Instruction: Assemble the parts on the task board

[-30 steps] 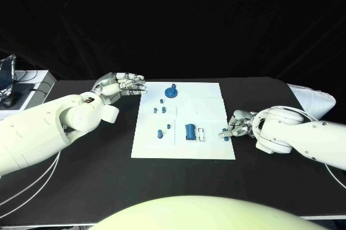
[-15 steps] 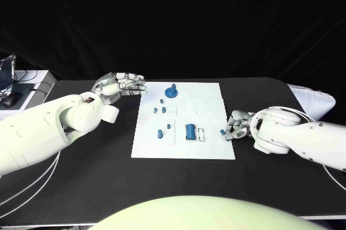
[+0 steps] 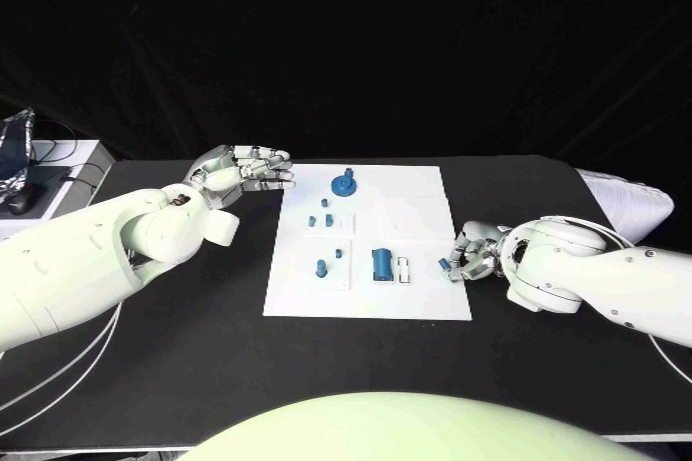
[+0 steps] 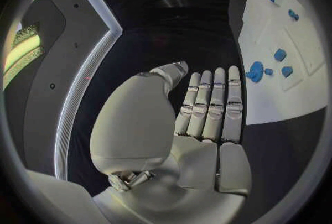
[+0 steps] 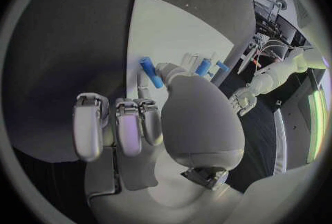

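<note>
Right robot hand (image 3: 472, 255) hovers at the task board's (image 3: 368, 301) edge on the black table (image 3: 188, 361).

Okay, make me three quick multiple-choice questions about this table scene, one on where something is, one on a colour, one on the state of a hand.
1. Where is the right hand?
A. At the task board's right edge
B. Beyond the board's far end
C. Off the table

2. What colour is the largest cylinder part?
A. Red
B. Blue
C. Green

3. How is the left hand?
A. Gripping a part
B. Pressing on the board
C. Holding nothing, beside the board

Answers: 1 A, its fingers are at the task board edge; 2 B, it is blue against white; 3 C, the left wrist view shows an empty palm.
</note>
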Motion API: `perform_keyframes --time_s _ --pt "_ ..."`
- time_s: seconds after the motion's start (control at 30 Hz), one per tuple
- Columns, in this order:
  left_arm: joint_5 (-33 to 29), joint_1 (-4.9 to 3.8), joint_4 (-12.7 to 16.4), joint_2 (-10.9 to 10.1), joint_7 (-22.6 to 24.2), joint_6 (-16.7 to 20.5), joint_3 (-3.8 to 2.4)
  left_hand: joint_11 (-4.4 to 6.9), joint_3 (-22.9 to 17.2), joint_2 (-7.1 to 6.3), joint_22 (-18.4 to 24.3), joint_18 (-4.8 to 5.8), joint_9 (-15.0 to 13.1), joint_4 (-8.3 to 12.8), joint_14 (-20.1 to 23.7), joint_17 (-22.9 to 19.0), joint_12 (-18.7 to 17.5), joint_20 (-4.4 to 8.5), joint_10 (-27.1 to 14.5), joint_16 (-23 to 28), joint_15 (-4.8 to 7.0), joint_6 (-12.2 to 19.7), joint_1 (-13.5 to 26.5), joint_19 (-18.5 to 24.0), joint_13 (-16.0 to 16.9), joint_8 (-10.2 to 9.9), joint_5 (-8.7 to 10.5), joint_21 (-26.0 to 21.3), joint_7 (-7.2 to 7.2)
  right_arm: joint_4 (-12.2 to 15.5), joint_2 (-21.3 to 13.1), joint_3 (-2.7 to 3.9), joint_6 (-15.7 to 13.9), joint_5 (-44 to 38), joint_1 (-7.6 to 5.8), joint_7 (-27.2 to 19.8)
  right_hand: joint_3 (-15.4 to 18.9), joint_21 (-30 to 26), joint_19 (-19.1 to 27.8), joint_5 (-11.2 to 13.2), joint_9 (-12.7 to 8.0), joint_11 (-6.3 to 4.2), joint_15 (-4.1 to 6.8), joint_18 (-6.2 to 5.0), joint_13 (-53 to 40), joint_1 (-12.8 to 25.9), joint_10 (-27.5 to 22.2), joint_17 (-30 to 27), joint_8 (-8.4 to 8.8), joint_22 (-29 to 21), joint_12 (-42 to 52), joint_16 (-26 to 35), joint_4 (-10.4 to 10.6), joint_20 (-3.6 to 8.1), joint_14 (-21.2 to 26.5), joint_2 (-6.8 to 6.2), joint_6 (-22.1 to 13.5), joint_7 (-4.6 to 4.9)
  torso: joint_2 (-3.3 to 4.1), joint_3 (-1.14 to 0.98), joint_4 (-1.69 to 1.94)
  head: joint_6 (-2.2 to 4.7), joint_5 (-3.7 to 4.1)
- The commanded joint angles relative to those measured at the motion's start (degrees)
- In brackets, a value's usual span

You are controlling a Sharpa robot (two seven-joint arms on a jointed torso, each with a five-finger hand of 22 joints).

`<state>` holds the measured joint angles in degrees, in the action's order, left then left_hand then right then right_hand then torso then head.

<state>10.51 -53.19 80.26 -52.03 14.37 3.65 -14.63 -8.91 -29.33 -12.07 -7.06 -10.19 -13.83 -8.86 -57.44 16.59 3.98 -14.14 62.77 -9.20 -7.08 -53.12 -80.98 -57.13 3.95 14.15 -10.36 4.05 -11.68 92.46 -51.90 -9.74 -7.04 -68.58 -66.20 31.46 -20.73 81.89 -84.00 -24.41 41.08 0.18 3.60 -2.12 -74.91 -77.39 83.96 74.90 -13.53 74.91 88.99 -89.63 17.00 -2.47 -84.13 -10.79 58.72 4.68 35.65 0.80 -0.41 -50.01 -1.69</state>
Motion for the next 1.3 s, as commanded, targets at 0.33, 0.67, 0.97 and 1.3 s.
perform_keyframes --time_s 0.33,0.67,0.97,1.3 --pt "-0.3 -0.01 0.1 0.1 0.2 -1.1 -0.04 -0.33 0.0 0.49 0.1 -0.35 0.1 -0.4 0.0 0.1 -0.2 0.05 -0.1 0.4 -0.44 0.4 -0.2 -0.3 0.0 -0.2 -0.31 -0.3 -0.16 2.7 0.6 0.04 -1.6 11.5 -2.26 -0.1 -10.1 0.0 -4.5 0.2 0.7 0.14 -0.1 0.69 -14.3 1.7 5.4 15.1 -0.49 13.2 -0.3 -0.4 -9.7 0.12 -5.9 -0.29 0.1 0.18 0.05 -0.02 0.02 0.01 0.1" --pt "-0.3 -0.01 0.2 0.1 0.1 -1.2 -0.04 -0.35 0.0 0.55 0.1 -0.35 0.1 -0.5 0.0 0.1 -0.2 0.05 -0.1 0.4 -0.45 0.4 -0.2 -0.3 0.0 -0.2 -0.32 -0.3 -0.17 0.6 4.1 -0.27 -1.0 13.8 -2.14 0.1 -10.4 -0.2 -4.4 0.5 0.7 0.13 -0.1 0.65 -14.2 2.9 5.3 15.1 -0.48 13.1 -0.4 -0.4 -9.7 0.11 -5.9 -0.49 0.0 0.15 0.05 0.0 0.06 0.01 0.23" --pt "-0.3 -0.01 0.2 0.0 0.1 -1.2 -0.04 -0.35 0.0 0.55 0.1 -0.35 0.1 -0.5 0.0 0.1 -0.2 0.05 -0.1 0.4 -0.45 0.4 -0.2 -0.3 0.0 -0.2 -0.32 -0.3 -0.17 -1.2 6.1 -0.46 -1.3 12.5 -1.9 0.4 -10.5 -0.5 -4.4 1.4 0.7 0.09 -0.08 0.6 -14.2 5.9 5.3 15.0 -0.34 13.1 -0.4 -0.3 -9.3 0.1 -5.8 -0.95 0.0 0.08 0.07 -0.02 0.01 0.01 0.0" --pt "-0.3 -0.01 0.3 -0.1 0.0 -1.2 -0.04 -0.37 0.0 0.62 0.2 -0.35 0.1 -0.5 0.0 0.1 -0.2 0.03 -0.2 0.5 -0.48 0.4 -0.2 -0.3 -0.1 -0.2 -0.33 -0.3 -0.18 -1.5 7.0 -0.52 1.0 12.6 -1.87 0.6 -8.5 -0.9 -4.3 3.0 0.3 0.19 -0.15 0.54 -14.1 10.5 5.1 14.9 0.09 13.0 -0.7 -0.3 -7.5 0.05 -5.8 -1.58 0.0 0.16 0.01 0.01 -0.04 0.01 0.07"
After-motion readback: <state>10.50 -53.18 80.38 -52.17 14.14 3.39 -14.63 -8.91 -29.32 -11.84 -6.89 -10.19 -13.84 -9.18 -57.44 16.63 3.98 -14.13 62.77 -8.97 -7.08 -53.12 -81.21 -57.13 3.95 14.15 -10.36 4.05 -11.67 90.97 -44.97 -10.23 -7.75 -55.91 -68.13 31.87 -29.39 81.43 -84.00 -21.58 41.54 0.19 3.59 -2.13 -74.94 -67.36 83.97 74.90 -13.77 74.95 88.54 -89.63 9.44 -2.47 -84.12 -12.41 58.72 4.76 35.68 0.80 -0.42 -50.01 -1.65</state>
